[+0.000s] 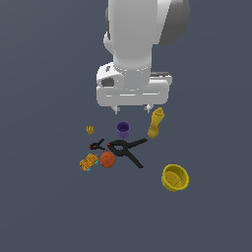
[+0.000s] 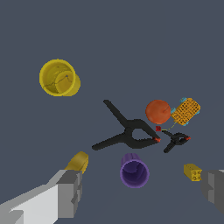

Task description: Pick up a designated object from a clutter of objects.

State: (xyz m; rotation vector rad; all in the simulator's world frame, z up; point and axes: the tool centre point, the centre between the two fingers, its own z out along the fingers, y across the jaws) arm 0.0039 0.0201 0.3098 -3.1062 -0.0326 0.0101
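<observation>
- The job: grab the tiny yellow brick (image 1: 90,129). It sits alone on the floor at the edge of the pile, on the exterior view's left, apart from the purple cup (image 1: 123,129).
- In the wrist view the brick (image 2: 193,172) shows just beside one finger (image 2: 213,190), at the edge of the gap between the two.
- So the step now, I think, is to line up over the brick. The gripper (image 1: 132,108) hangs nearer the cup than the brick.
- To do it well: slide sideways toward the exterior view's left first, till the brick is in the middle of the gap. Then go straight down.
- Go slow. The brick is v. small, so a bad line-up could knock it away.
- Stay off the small black clamp (image 1: 97,145), which lies near the brick. The big black clamp (image 1: 127,149), orange ball (image 1: 107,159) & patterned box (image 1: 88,161) lie farther off.
- The yellow bottle (image 1: 156,123) & yellow bowl (image 1: 175,177) are on the other side, no worry.
- Arm pose: it reaches down from the top of the exterior view, wrist pointing at the floor, gripper up high, not touching anything.
- Jaws: wide apart, nothing held. The cup fits easily in the gap in the wrist view.
</observation>
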